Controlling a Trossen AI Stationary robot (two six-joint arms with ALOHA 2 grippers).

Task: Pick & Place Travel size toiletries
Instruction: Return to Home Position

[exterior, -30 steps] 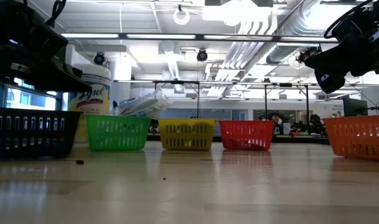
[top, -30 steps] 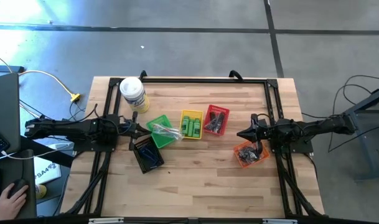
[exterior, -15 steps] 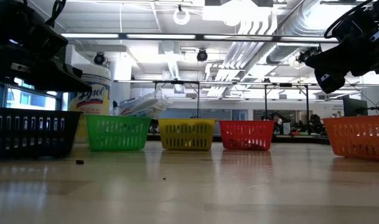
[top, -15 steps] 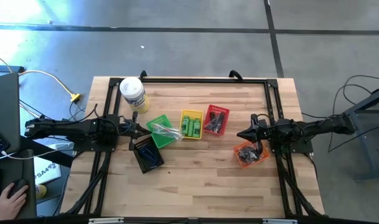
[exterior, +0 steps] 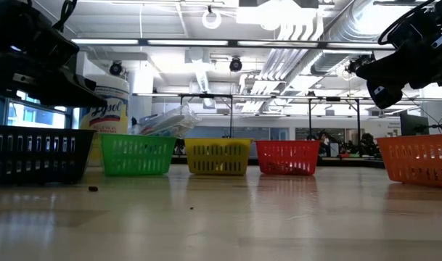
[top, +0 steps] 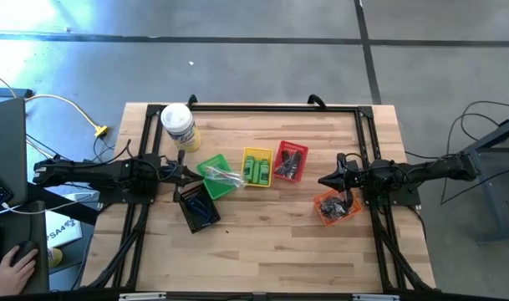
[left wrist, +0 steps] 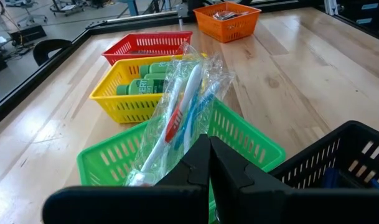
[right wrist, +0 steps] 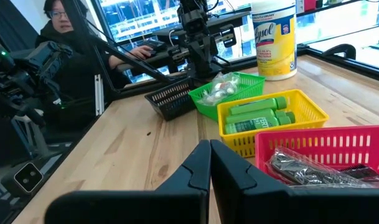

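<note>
- Viewing from above, the left gripper (top: 180, 173) hangs beyond the green basket (top: 206, 165) as seen from the yellow basket (top: 257, 151). The right gripper (top: 325, 180) hangs beyond the red basket (top: 292, 145), near the orange basket (top: 321, 209).
  - The green mini bottles (top: 256, 170) lie inside the yellow basket.
  - The clear plastic sticks (top: 223, 178) lie in the green basket, just beside the yellow basket on the left arm's side.
  - The black combs (top: 287, 164) lie in the red basket, just beside the yellow basket on the right arm's side.
  - The black basket (top: 198, 205) sits beyond the green one. The white canister (top: 178, 124) stands well apart from the yellow basket.
- Low view: the yellow basket is the middle one of the five. Both grippers hang above basket height and touch nothing. Finger state cannot be told from this view.
- Left wrist view: the left gripper's fingers are pressed together and hold nothing. The wrapped sticks lean up out of the green basket towards the yellow basket.
- Right wrist view: the right gripper's fingers are pressed together and hold nothing. The bottles lie side by side in the yellow basket, behind the red basket. A person (right wrist: 58, 37) sits beyond the table.
</note>
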